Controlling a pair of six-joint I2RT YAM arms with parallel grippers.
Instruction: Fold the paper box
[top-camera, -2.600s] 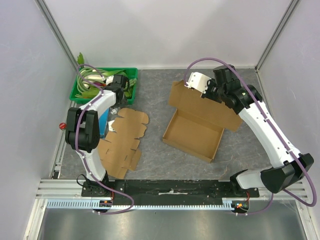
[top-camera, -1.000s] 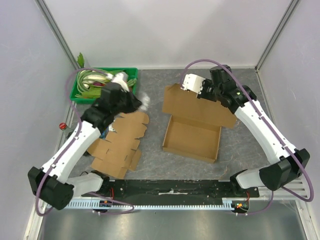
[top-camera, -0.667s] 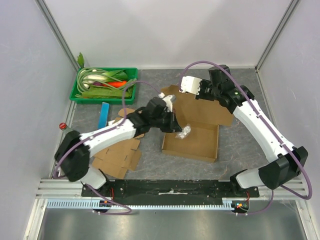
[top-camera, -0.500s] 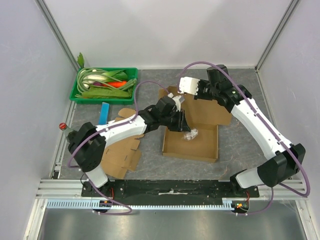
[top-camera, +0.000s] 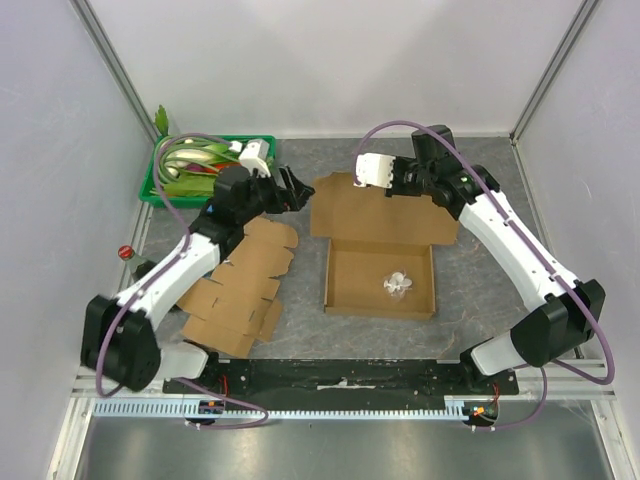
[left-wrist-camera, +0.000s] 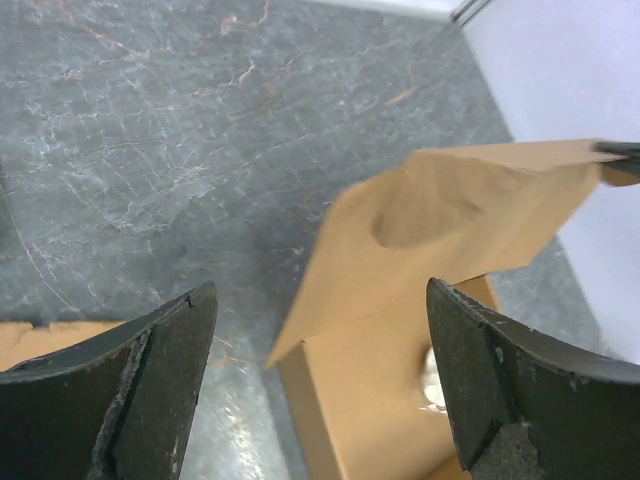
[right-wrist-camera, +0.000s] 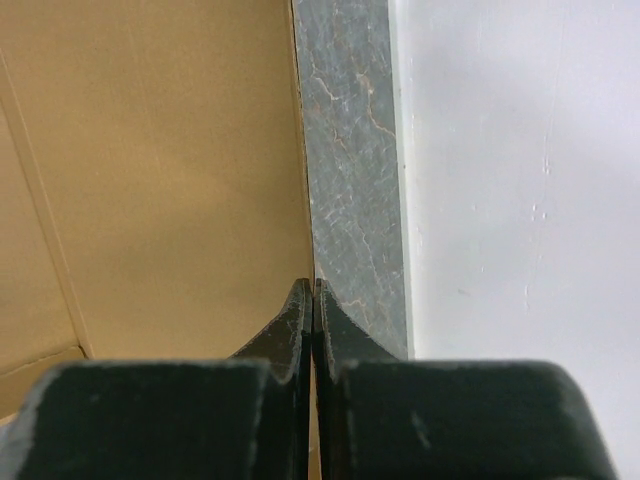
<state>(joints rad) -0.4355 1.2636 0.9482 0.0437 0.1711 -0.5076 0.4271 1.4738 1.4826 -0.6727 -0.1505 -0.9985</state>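
Left tool (top-camera: 291, 187): jaws wide, empty, beside the lid (top-camera: 375, 210) at its 9 o'clock edge.
Right tool (right-wrist-camera: 313, 296): pinched shut on lid's 12 o'clock edge.
Paper box (top-camera: 352, 278): centre of counter (top-camera: 300, 328); tray walls up, white item (top-camera: 398, 285) inside.
Remaining: lower lid, tuck flaps.

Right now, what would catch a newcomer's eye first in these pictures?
A brown cardboard box sits mid-table, its lid tilted up, pinched by the right pincer. A small crumpled white thing lies inside it. The left pincer hangs open left of the lid.
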